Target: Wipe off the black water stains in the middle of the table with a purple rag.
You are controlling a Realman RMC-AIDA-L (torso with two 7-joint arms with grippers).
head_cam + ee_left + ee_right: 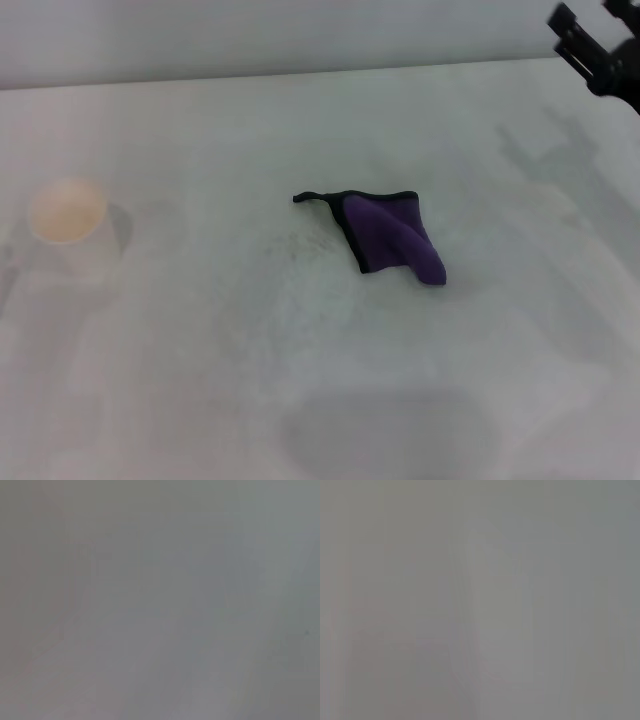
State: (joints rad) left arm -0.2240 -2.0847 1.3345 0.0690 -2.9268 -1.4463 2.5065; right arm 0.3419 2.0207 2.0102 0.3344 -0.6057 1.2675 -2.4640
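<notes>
The rag [388,236] lay near the middle of the table [200,380], a small purple cloth crumpled into a rough wedge. Black stitched edging ran along its far edge and down its left side. A thin black loop trailed off the far left corner and ended in a small dark tip on the white top. The near right corner bulged into a rounded fold, darker purple than the rest. Nothing touched the rag.

Just left of the rag, faint grey speckles [300,245] marked the table. No clear black blot could be made out there; whether any stain lay under the cloth could not be told.

A white cup [68,225] stood well apart, toward the left edge of the head view, its pale orange-tinted mouth facing up. It blended into the table, so its outline was hard to trace.

The right end effector [590,45] hung at the top right corner of the head view, well away from the rag and holding nothing. It was cut off by the frame edge. Two dark fingers pointed up and left with a gap between them, so it looked parted. Its soft shadow fell on the table below it.

The left end effector did not appear in the head view. Both wrist views showed only flat grey with nothing identifiable.
</notes>
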